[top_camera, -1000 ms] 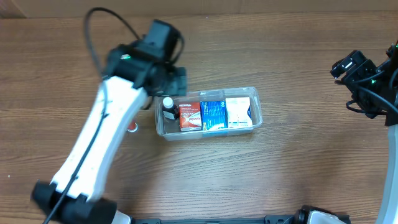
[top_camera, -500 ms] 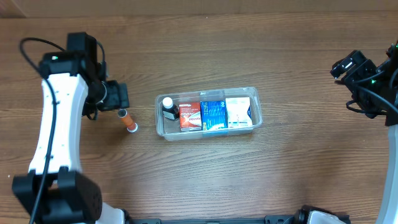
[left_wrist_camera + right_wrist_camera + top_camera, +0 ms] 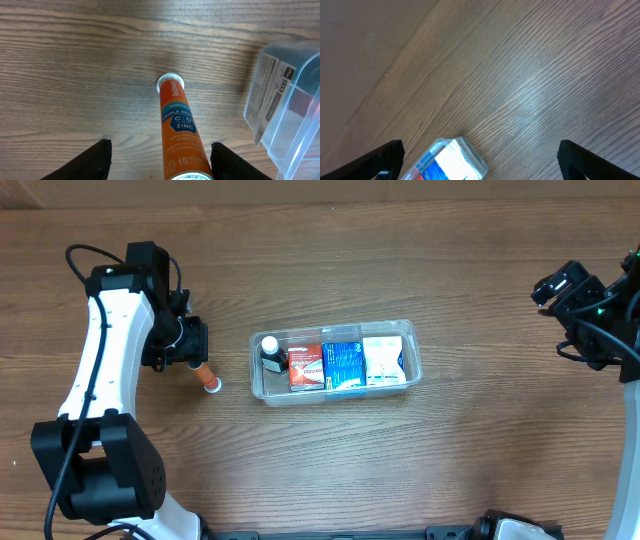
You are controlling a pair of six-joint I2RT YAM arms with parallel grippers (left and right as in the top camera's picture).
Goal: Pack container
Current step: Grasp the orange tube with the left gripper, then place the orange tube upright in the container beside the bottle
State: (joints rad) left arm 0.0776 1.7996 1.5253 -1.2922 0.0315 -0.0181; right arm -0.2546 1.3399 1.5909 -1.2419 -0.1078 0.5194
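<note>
The clear plastic container [image 3: 411,348] lies at the table's middle. It holds a small dark bottle with a white cap [image 3: 270,352], a red box [image 3: 305,366], a blue box [image 3: 342,364] and a white box [image 3: 384,360]. An orange vitamin tube [image 3: 206,376] lies on the table left of it. My left gripper [image 3: 188,346] is open over the tube's far end; in the left wrist view the tube [image 3: 181,125] lies between the open fingers [image 3: 157,162], close to the right one. The container's corner [image 3: 287,100] shows at the right. My right gripper [image 3: 560,288] is open, far right, empty.
The wooden table [image 3: 420,460] carries nothing else. The container's end also shows low in the right wrist view [image 3: 451,161].
My left arm swung from over the container's left end out to the left, then came back a little to the right and settled over the orange tube. The right arm stayed still.
</note>
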